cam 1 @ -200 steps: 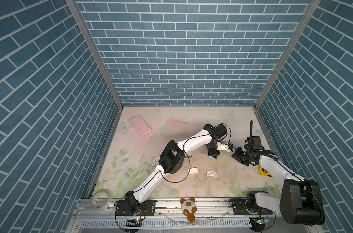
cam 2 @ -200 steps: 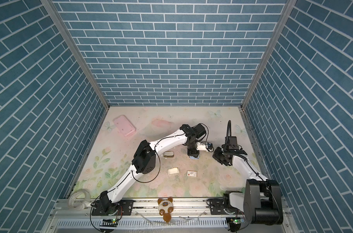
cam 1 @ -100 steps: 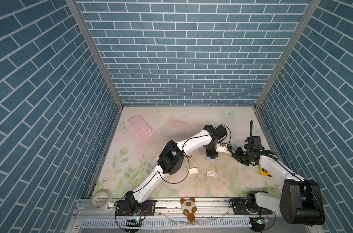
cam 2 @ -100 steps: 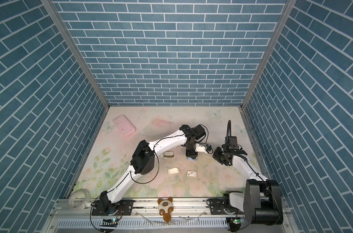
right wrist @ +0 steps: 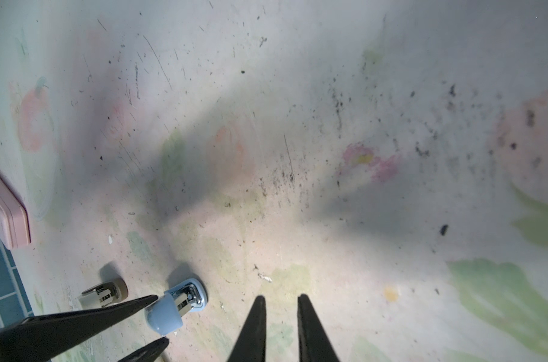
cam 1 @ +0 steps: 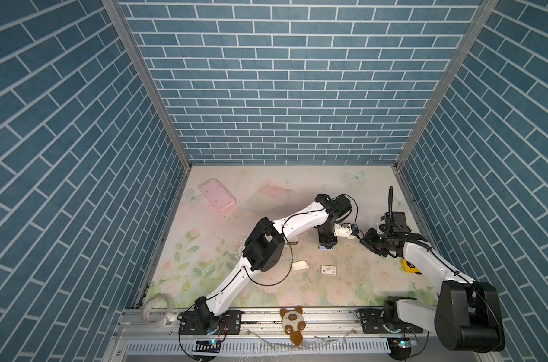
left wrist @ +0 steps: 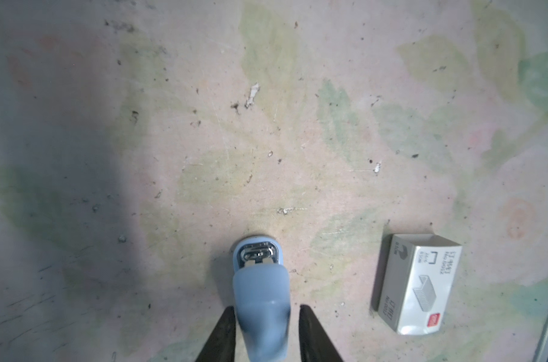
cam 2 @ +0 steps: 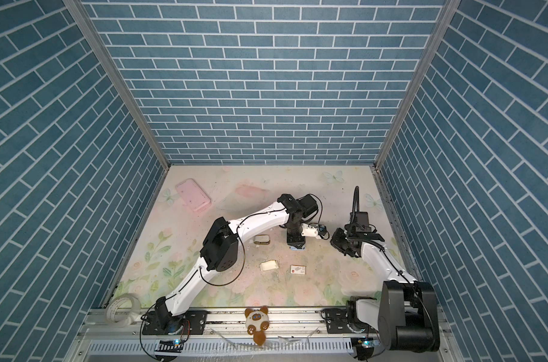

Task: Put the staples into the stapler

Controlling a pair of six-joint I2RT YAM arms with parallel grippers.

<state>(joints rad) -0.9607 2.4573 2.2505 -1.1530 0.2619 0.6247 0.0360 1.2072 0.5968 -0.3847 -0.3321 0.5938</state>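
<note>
Shows left gripper (left wrist: 266, 308) parted narrowly astride stapler (left wrist: 260, 282), long axis running up-frame, nose at lower centre. Shows right gripper (right wrist: 281, 297) narrow, empty, right of it. Places tray (cam 1: 300, 265) lower left of stapler, judged nearer left arm; staples themselves not discernible.

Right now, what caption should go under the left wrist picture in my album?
Left fingers straddle a blue stapler; a white staple box lies nearby.

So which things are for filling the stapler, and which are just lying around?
For the job: blue stapler, white card tray, white sleeve with red mark.
Just lying about: pink case, tape roll, plush toy.
</note>
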